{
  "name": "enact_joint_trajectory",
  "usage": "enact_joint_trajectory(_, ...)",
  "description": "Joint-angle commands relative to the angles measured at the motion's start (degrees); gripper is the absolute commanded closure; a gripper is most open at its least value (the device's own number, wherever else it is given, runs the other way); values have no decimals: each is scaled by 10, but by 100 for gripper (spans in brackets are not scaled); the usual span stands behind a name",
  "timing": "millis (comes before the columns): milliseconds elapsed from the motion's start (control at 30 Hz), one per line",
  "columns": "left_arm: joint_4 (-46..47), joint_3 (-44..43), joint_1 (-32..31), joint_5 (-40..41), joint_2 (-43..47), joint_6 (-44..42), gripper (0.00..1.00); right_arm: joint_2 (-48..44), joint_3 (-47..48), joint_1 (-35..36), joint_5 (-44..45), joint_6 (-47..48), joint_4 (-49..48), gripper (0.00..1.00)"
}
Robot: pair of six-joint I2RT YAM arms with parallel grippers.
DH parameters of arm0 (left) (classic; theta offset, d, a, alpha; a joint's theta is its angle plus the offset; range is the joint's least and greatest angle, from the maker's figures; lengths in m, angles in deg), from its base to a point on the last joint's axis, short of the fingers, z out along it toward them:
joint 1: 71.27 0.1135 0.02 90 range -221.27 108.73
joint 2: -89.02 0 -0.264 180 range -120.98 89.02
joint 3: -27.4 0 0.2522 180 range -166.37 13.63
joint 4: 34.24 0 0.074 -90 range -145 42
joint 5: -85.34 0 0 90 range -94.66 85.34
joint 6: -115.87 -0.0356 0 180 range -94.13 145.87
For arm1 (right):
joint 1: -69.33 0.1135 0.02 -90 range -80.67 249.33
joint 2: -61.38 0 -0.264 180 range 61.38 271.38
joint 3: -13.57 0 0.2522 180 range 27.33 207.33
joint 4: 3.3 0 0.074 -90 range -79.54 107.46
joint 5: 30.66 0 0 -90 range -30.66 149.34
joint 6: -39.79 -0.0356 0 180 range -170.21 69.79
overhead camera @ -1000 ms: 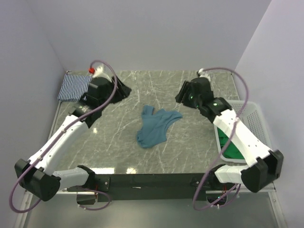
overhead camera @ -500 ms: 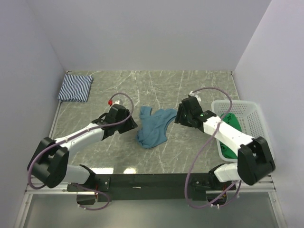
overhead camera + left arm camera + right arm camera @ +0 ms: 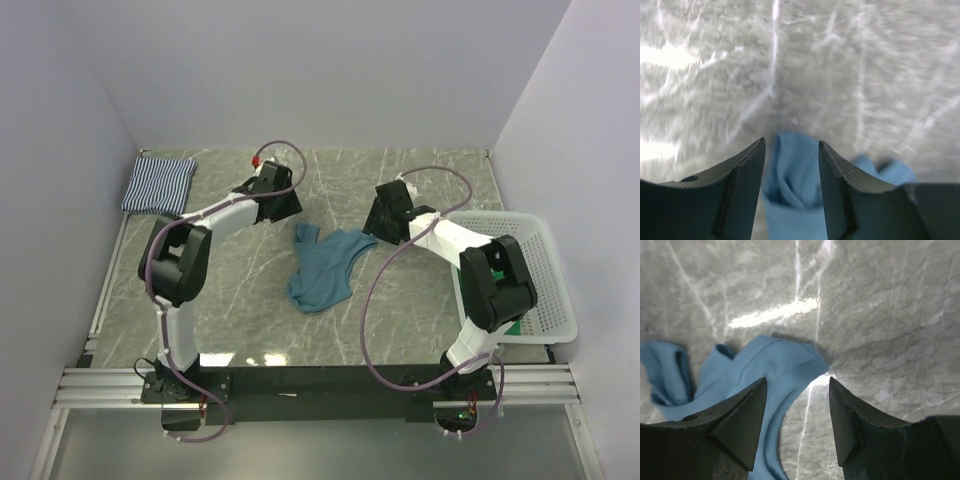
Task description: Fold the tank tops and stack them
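Note:
A teal-blue tank top (image 3: 322,268) lies crumpled in the middle of the marble table. My left gripper (image 3: 290,213) hovers at its back-left strap. In the left wrist view the gripper (image 3: 791,142) is open, its jaws standing either side of that teal strap (image 3: 790,200). My right gripper (image 3: 375,230) is at the top's back-right strap. It (image 3: 797,380) is open too, with the ribbed teal edge (image 3: 775,357) running under its left jaw. A folded navy-and-white striped tank top (image 3: 158,183) sits in the back-left corner.
A white mesh basket (image 3: 545,280) stands at the right edge, partly behind the right arm, with a bit of green fabric (image 3: 510,326) showing inside. Grey walls close the back and both sides.
The left gripper left the back-left area near the striped top, swung forward, then came to the teal top's left strap. The right gripper dropped closer to the right strap. The teal top has not moved.

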Motion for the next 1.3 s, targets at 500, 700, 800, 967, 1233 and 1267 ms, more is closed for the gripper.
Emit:
enact_joint_trajectory(500, -62, -84, -3, -61, -119, -107, 51, 93, 36, 2, 31, -3, -5, 50)
enact_joint_trajectory(700, -69, -91, -10, -49, -140, -114, 64, 93, 36, 0, 36, -4, -4, 66)
enact_joint_trajectory(800, -71, -93, -15, -45, -146, -116, 75, 90, 37, 0, 36, -3, -2, 74)
enact_joint_trajectory(967, -77, -103, -16, -45, -142, -116, 99, 83, 52, 0, 39, 4, 8, 93)
enact_joint_trajectory(1233, -101, -88, 11, 24, 26, -73, 99, -5, 99, 3, 58, 24, 66, 100)
enact_joint_trajectory(1267, -115, -87, 18, 35, 49, -70, 100, -23, 101, 3, 60, 28, 71, 100)
